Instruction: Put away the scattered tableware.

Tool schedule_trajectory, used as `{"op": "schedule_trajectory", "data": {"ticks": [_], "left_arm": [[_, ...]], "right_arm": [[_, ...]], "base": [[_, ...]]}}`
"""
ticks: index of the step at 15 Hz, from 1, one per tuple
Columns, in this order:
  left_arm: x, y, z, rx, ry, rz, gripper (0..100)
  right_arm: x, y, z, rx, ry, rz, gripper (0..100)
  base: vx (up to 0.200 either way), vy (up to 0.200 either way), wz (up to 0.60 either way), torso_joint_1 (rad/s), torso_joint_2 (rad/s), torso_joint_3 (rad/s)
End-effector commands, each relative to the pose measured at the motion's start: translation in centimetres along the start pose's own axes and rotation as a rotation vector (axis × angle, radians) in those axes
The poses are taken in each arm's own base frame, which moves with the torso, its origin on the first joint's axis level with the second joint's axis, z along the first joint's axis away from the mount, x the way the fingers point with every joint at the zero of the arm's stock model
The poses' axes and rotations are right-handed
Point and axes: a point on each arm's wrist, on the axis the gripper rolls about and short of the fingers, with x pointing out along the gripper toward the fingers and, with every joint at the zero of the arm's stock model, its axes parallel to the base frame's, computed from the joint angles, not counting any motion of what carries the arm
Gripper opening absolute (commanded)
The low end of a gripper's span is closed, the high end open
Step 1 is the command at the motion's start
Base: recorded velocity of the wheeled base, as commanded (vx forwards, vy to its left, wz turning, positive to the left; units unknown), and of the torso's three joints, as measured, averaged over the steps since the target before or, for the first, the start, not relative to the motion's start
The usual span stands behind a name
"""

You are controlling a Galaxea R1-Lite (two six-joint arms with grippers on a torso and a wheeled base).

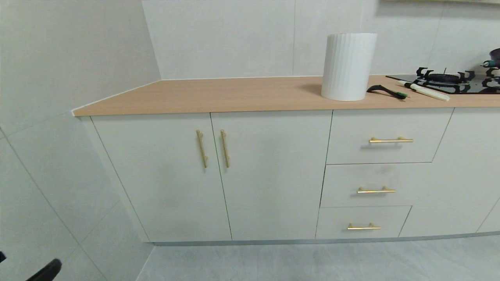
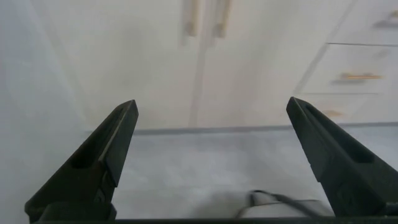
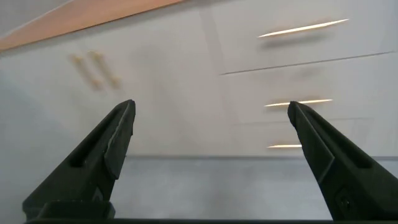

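On the wooden countertop (image 1: 218, 93) at the right lie a black-handled utensil with a green tip (image 1: 384, 91) and a long white-handled utensil (image 1: 425, 90), its far end resting on the stove. A tall white ribbed holder (image 1: 347, 66) stands upright just left of them. My left gripper (image 2: 212, 106) is open and holds nothing; it hangs low over the floor, facing the double cabinet doors (image 2: 199, 62). My right gripper (image 3: 210, 106) is also open and holds nothing, and it faces the stack of drawers (image 3: 298, 56).
Below the countertop are two cabinet doors with gold handles (image 1: 213, 149) and three drawers with gold handles (image 1: 390, 139). A black gas burner (image 1: 445, 78) sits at the far right. A tiled wall closes the left side. Grey floor (image 1: 312, 261) lies in front.
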Motion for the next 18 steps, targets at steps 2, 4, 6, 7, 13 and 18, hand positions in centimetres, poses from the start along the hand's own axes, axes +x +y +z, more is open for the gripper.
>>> {"op": "schedule_trajectory", "data": {"ticks": [2,4,6,7,13,18], "left_arm": [[-4.9,1.1,-3.0,0.018,-0.19,0.114,100],[-5.8,1.0,-3.5,0.02,-0.246,0.18,100],[-5.9,1.1,-3.4,-0.004,-0.26,0.256,100],[-5.9,1.0,-3.5,-0.004,-0.26,0.295,100],[-4.4,1.1,-8.1,0.092,-0.186,0.396,100],[-2.6,1.1,-10.1,0.103,-0.207,0.231,100]], "right_arm": [[-7.4,-2.4,-5.3,-0.086,-0.148,-0.179,100],[-9.0,-2.5,-7.0,-0.145,-0.166,-0.244,100],[-8.6,-2.8,-7.5,-0.162,-0.14,-0.295,100],[-8.6,-2.9,-7.7,-0.162,-0.145,-0.358,100],[-7.4,-3.8,-12.7,-0.224,-0.096,-0.452,100],[-6.4,-3.8,-13.6,-0.235,-0.144,-0.286,100]], "base": [[0.0,0.0,0.0,0.0,0.0,0.0],[0.0,0.0,0.0,0.0,0.0,0.0],[0.0,0.0,0.0,0.0,0.0,0.0],[0.0,0.0,0.0,0.0,0.0,0.0],[0.0,0.0,0.0,0.0,0.0,0.0],[0.0,0.0,0.0,0.0,0.0,0.0]]}}
